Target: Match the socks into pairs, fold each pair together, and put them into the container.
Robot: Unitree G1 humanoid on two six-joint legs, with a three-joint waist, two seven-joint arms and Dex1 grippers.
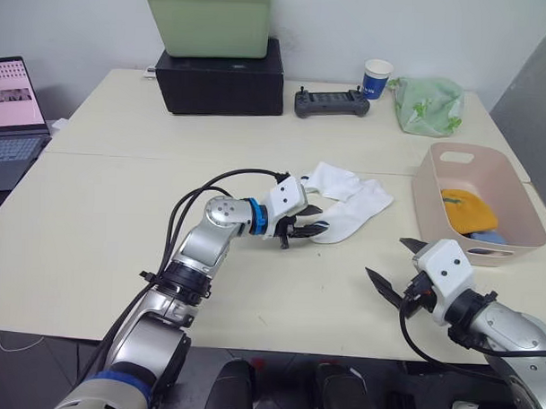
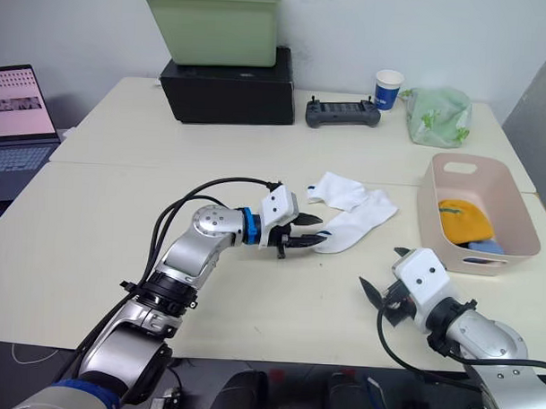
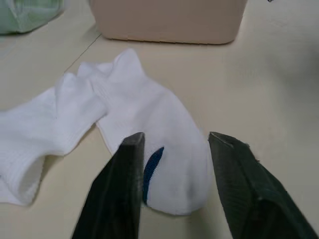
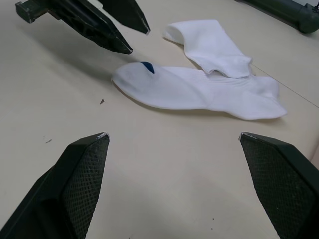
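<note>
Left gripper [image 1: 306,225]: we see it standing open at the toe of the nearer white sock, its fingers either side of the toe end and just above it, nothing held.
Right gripper [image 1: 395,265]: wide open and empty, low over bare desk at 5 o'clock from the socks and well apart from them.
White socks [image 2: 355,213]: the last pair out, lying flat at the middle of the desk. The nearer one [image 3: 159,149] stretches from its blue-marked toe towards 2 o'clock; the other [image 3: 45,129] lies at 11 o'clock of it, the two touching near the cuffs.
Handling: we judge them light, limp and thin. They will droop and fold from any single pinch and will slide on the smooth desk sooner than lift. We would take the nearer one by the toe now between the left fingers, or by the cuff, pinching right down onto the desk.
Basket [image 1: 438,206]: at 3 o'clock from the socks, open-topped, with an orange sock [image 1: 467,211] and a bit of blue sock [image 1: 490,237] inside.
Around: at the far edge, at 12 to 1 o'clock, a controller [image 1: 325,103], a paper cup [image 1: 378,79] and a green cloth bag [image 1: 427,105]; a green bin [image 1: 209,20] on a black box [image 1: 222,80] at 11 o'clock; a laptop [image 1: 14,115] at 9 o'clock.
In the way: we judge nothing blocks the run from socks to basket; its near wall alone must be cleared.
</note>
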